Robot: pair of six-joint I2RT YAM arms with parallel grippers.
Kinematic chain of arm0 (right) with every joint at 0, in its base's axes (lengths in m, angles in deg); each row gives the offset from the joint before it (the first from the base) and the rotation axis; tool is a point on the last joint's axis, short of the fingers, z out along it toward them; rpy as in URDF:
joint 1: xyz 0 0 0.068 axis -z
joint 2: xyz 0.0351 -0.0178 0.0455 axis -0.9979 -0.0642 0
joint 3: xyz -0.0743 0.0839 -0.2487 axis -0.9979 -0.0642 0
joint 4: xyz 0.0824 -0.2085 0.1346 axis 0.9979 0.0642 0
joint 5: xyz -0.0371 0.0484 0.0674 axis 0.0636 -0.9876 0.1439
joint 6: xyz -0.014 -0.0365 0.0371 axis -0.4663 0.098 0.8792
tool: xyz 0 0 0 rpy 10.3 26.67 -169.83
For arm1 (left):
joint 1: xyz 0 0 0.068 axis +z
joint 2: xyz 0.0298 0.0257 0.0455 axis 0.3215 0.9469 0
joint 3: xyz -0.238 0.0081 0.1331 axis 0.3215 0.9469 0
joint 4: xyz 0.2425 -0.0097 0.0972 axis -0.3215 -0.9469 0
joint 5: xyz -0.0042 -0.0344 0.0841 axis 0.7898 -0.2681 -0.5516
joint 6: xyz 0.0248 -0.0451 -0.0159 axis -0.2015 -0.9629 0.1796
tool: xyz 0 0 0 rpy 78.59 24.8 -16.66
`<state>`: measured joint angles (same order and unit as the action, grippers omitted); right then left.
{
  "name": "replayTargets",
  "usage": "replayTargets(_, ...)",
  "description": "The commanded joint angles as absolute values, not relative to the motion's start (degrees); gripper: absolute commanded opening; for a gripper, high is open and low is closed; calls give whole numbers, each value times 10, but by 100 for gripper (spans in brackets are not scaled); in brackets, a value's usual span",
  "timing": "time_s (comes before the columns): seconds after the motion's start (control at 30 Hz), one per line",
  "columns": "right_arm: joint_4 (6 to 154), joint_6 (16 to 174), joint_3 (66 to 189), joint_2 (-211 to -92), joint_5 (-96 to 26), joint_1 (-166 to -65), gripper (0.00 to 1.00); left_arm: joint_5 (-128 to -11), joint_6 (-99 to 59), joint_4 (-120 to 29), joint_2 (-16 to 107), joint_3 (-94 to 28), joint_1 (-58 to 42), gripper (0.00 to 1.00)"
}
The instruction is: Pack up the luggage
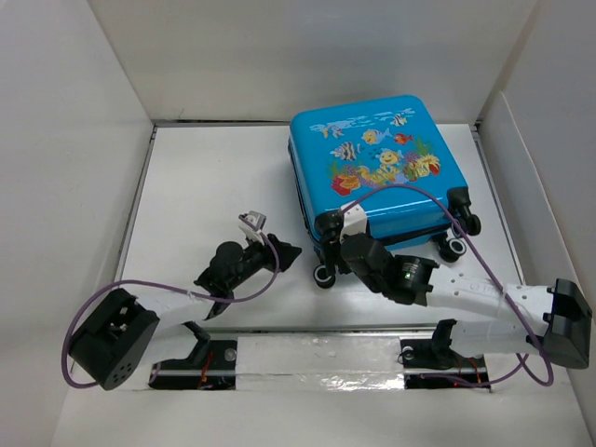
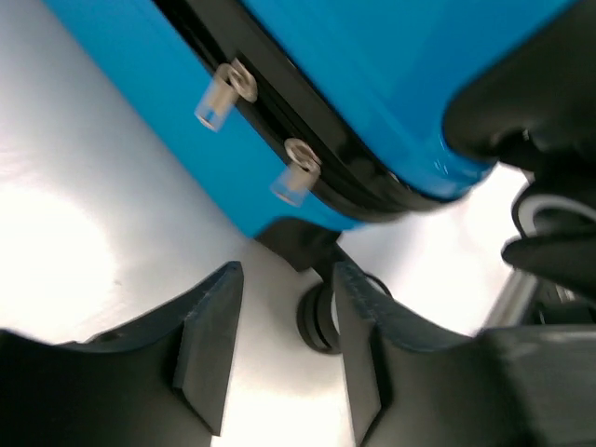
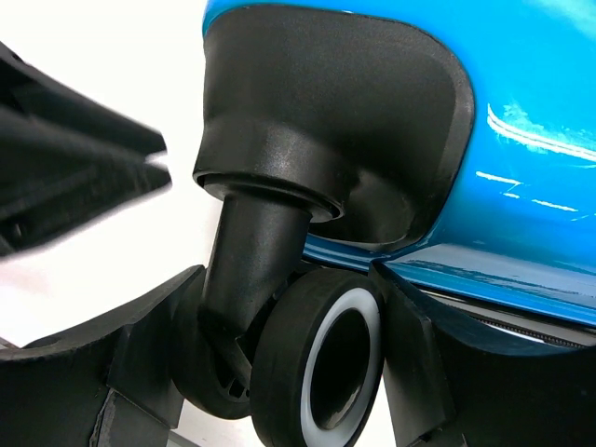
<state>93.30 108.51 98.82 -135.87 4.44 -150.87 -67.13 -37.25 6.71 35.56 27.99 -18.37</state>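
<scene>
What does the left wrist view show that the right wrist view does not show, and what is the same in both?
Only the left wrist view shows the two clear zipper pulls on the black zipper line of the luggage, with the left gripper open and empty below them. Only the right wrist view shows a black wheel close up, with its pale ring, under its black housing and between the fingers of the right gripper; whether they press it is unclear. Both show the blue shell and the white table.
</scene>
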Motion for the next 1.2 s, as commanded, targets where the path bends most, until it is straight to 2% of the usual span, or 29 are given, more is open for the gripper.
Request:
replayTargets(0.0, 877, 1084, 1013, -1342, 19, -1530, 0, -594, -345, 137, 377, 278, -183, 41)
replayTargets(0.03, 876, 1084, 1013, -1342, 18, -1530, 0, -591, -344, 143, 384, 275, -183, 48)
replayTargets(0.13, 875, 1083, 1013, -1345, 16, -1530, 0, -586, -330, 149, 414, 250, -183, 51)
replayTargets(0.3, 875, 1084, 1012, -1344, 12, -1530, 0, -598, -304, 136, 459, 197, -183, 50)
replayTargets(0.5, 870, 1083, 1004, -1336, 9, -1525, 0, -617, -276, 121, 508, 145, -183, 43)
replayTargets(0.6, 869, 1084, 1004, -1336, 4, -1525, 0, -627, -255, 100, 521, 123, -183, 38)
replayTargets(0.63, 868, 1084, 1003, -1336, 1, -1525, 0, -631, -244, 94, 522, 119, -183, 31)
replayTargets(0.8, 861, 1080, 997, -1335, -10, -1525, 0, -669, -236, 92, 513, 115, -183, 13)
replayTargets(0.83, 863, 1083, 998, -1336, -12, -1525, 0, -675, -235, 92, 512, 113, -183, 3)
replayTargets(0.87, 865, 1086, 998, -1335, -13, -1525, 0, -695, -231, 76, 511, 111, -183, 0)
replayTargets(1.17, 853, 1085, 984, -1308, -42, -1525, 0, -789, -205, 37, 511, 90, -183, 0)
